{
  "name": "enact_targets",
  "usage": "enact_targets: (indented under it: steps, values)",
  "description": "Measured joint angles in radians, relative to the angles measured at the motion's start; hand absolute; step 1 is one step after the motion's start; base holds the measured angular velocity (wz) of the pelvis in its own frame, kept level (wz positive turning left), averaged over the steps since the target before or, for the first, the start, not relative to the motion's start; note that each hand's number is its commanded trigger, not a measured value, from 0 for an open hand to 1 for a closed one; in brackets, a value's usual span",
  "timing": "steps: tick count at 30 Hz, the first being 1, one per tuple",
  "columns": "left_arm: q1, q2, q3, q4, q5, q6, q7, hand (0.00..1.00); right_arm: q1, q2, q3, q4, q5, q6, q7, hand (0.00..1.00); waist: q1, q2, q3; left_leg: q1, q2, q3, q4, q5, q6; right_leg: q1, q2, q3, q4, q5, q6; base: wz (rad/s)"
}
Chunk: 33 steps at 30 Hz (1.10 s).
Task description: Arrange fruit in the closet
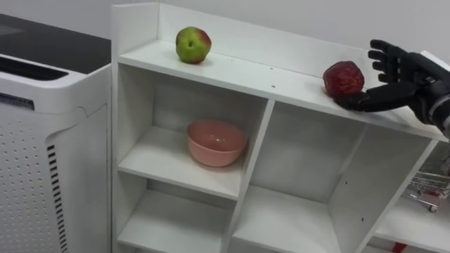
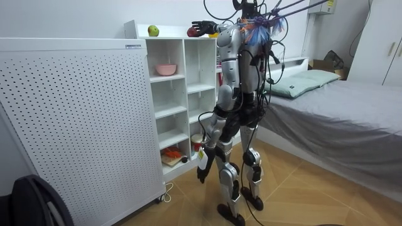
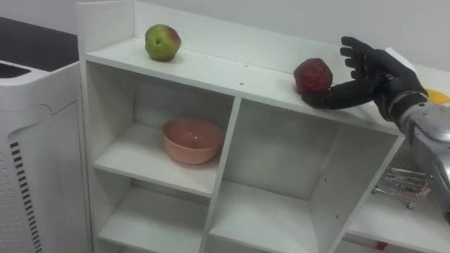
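Standing upright before the closet, bed behind. Hanging low by the hip in the room view, left hand, idle; impossible to tell whether open or closed.

Raised from the right to the top shelf, right hand, open and gripping nothing. Thumb laid flat along the board, touching or almost touching the base of the red apple; other fingers straight and upright just beside it, clear of the fruit. Reads as a release or a steadying nudge rather than a grip. Red apple resting on the board by its own weight, close to the front lip. Probably wants a push further back, given the round shape and the risk of rolling off the edge.

Below and to the left, in the upper-left compartment: pink bowl, upright on its own shelf, nothing visible inside. Likely spot for fruit, if the task calls for it. Lower right, a small wire cart on a side shelf.

Farthest, near the left wall of the same top shelf: green apple, set back from the lip, well apart from the red one. Looks already placed.
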Motion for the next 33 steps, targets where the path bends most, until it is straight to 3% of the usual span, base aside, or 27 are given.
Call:
enact_targets:
  steps: [10,15,16,17,19,20,33]
  values:
    - [0.01,-0.001,-0.001,-0.003,0.001,0.004,-0.001,0.0,0.0,-0.001,0.002,0.011,0.004,-0.001,-0.002,0.0,0.018,0.003,0.0021,0.003,0.001,0.004,-0.001,0.0,0.0,0.004,0.001,-0.002,0.0,0.0,0.0,-0.01]
    - [0.01,-0.001,-0.022,-0.009,0.0,0.01,-0.003,0.0,0.0,-0.002,0.025,0.019,0.023,-0.002,-0.02,0.0,0.035,0.017,0.0103,0.006,0.002,0.0,0.001,0.0,-0.001,0.012,-0.002,-0.025,0.001,0.0,0.0,0.01]
    - [0.01,-0.001,-0.03,-0.011,0.0,0.01,-0.003,0.0,0.0,-0.001,0.031,0.02,0.026,-0.002,-0.026,0.09,0.04,0.021,0.0113,0.005,0.002,0.0,0.002,0.0,-0.002,0.012,-0.002,-0.025,0.001,0.0,-0.001,0.0]
    - [0.013,0.0,-0.042,-0.02,0.0,0.013,-0.003,0.0,0.0,-0.001,0.032,0.02,0.026,-0.002,-0.027,0.27,0.043,0.025,0.0126,0.004,0.003,0.0,0.003,0.001,-0.003,0.012,-0.002,-0.026,0.001,0.001,-0.002,0.0]
    - [0.02,0.0,-0.049,-0.035,0.0,0.017,-0.003,0.0,0.0,0.0,0.033,0.02,0.025,-0.002,-0.033,0.95,0.049,0.028,0.0142,0.003,0.003,0.0,0.003,0.002,-0.004,0.01,-0.001,-0.026,0.002,0.002,-0.004,0.0]
    - [0.024,0.0,-0.05,-0.042,0.001,0.018,-0.003,0.0,0.0,0.0,0.033,0.02,0.023,-0.002,-0.035,1.0,0.052,0.028,0.0141,0.001,0.004,0.0,0.003,0.004,-0.006,0.009,0.0,-0.026,0.002,0.003,-0.005,0.0]
    - [0.032,0.0,-0.057,-0.063,0.002,0.016,-0.018,0.0,0.0,0.003,0.046,0.014,-0.035,-0.012,-0.068,1.0,0.084,0.022,0.0082,-0.013,0.016,-0.002,0.0,0.015,-0.018,-0.008,0.011,-0.037,0.002,0.009,-0.016,0.01]
